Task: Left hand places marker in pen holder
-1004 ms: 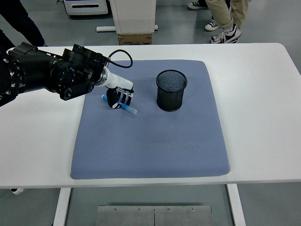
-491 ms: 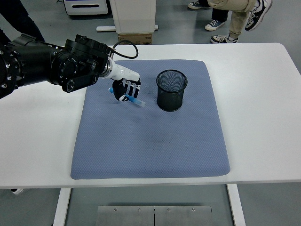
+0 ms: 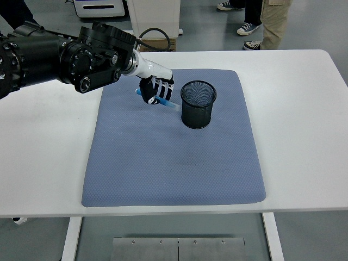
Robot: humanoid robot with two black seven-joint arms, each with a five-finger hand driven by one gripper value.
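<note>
The left hand (image 3: 156, 90) is gripping the blue marker (image 3: 159, 100) and has been carrying it up and rightward off the blue mat (image 3: 174, 163) — now it's hanging just beside the pen holder (image 3: 198, 104), tip nearing the rim — drop-in looks close.

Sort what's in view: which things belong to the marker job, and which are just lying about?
In the job:
- left hand, shut on the marker
- marker, blue, held tilted just left of the holder
- holder, black mesh, upright on the mat

Just there:
- mat, blue-grey
- table, white
- box on the floor behind
- people's legs at the top
</note>
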